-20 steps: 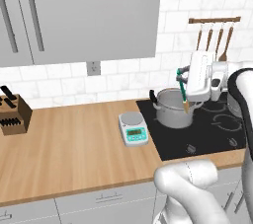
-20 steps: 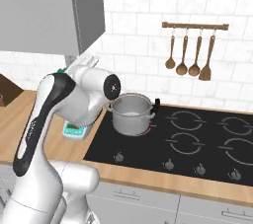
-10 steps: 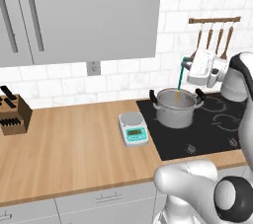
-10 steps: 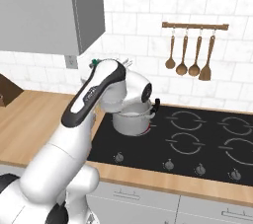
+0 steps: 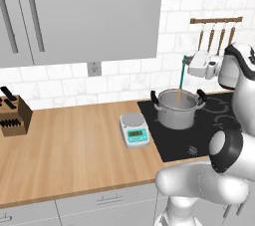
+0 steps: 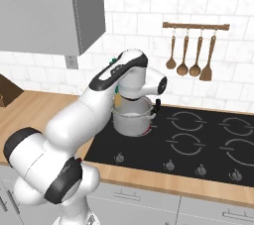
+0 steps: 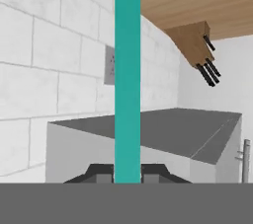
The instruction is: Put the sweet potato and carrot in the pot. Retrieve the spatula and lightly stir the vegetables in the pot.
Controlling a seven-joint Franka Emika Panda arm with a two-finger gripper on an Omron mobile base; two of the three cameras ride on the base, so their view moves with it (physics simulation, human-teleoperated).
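Pinching the spatula [image 5: 182, 79] by its teal handle, your gripper [image 5: 191, 63] hangs above the pot [image 5: 178, 110] on the hob [image 6: 198, 142], blade down but still above the rim, too high to reach the vegetables; whether they're in there, I can't tell.

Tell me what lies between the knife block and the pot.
In the left base view, bare wooden counter, then the scale, lie between the knife block and the pot.
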